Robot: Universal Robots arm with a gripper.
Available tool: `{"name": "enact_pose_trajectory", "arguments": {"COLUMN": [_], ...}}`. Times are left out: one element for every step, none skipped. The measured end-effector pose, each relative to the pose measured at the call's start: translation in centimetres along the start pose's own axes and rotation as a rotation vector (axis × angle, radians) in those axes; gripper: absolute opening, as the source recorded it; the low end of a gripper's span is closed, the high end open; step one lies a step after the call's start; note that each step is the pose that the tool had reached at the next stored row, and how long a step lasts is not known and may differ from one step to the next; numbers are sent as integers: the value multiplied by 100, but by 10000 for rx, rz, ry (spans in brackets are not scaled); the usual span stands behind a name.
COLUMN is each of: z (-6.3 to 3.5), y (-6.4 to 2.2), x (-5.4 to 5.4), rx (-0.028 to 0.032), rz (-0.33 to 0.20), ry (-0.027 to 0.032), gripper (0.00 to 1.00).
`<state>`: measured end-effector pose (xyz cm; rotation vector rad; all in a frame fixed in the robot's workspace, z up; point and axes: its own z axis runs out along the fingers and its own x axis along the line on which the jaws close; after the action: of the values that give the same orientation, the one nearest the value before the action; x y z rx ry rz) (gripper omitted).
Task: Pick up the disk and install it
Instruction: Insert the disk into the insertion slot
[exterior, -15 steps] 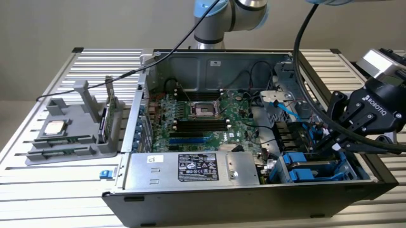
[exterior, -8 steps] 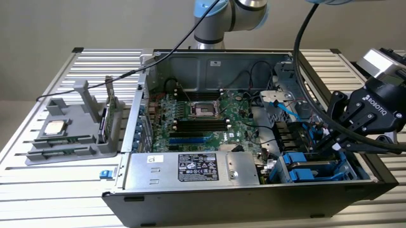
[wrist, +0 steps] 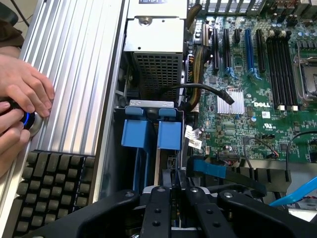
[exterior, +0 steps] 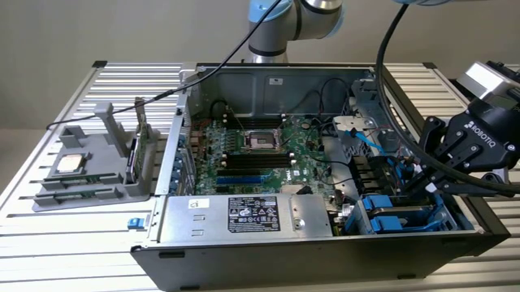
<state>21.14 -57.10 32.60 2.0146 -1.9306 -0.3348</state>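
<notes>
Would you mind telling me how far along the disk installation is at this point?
Done, apparently: the pickup, since the claw sits low over the drive bay, where two blue carriers stand upright. In hand: the insertion, it seems. Left: final seating. I cannot tell which carrier is the disk's, or whether it is fully home.
</notes>
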Motion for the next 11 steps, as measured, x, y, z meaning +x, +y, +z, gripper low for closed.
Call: {"name": "enact_pose_trajectory", "arguments": {"z": [0, 0, -1, -1, 1, 1, 1, 2, 2, 2, 3], "y": [0, 0, 0, -1, 0, 0, 0, 0, 0, 1, 0], "x": [0, 1, 3, 5, 8, 11, 15, 18, 21, 24, 28], "rx": [0, 0, -1, -2, -3, -3, -4, -5, -6, -6, -8], "rz": [6, 11, 20, 29, 41, 53, 63, 74, 85, 96, 126], "ry": [-2, -4, -7, -11, -19, -22, -27, -33, -38, -40, -53], "gripper": [17, 17, 17, 17, 17, 17, 17, 17, 17, 17, 17]}}
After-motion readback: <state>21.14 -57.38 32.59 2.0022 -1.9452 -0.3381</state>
